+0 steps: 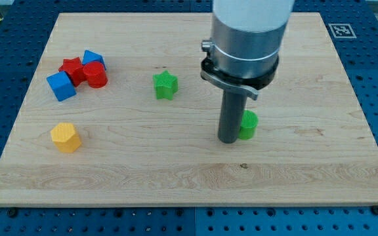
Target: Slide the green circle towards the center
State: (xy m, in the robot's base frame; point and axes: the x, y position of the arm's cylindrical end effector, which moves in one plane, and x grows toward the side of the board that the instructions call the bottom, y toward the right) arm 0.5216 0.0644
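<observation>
yellow block (65,137) sits far off; my tip (228,139), holding nothing, touches green circle (248,124); swing behind it, push gently centreward.

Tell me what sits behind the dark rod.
A green circle sits right behind my tip, on its right in the view. Only its right part shows; the rod covers the rest, so whether they touch cannot be seen.

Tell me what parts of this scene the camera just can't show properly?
- Green circle: its left part is hidden behind my tip, so contact can't be confirmed.
- Arm: cut off by the view's top edge.
- Blue triangle: partly hidden behind the red cylinder.
</observation>
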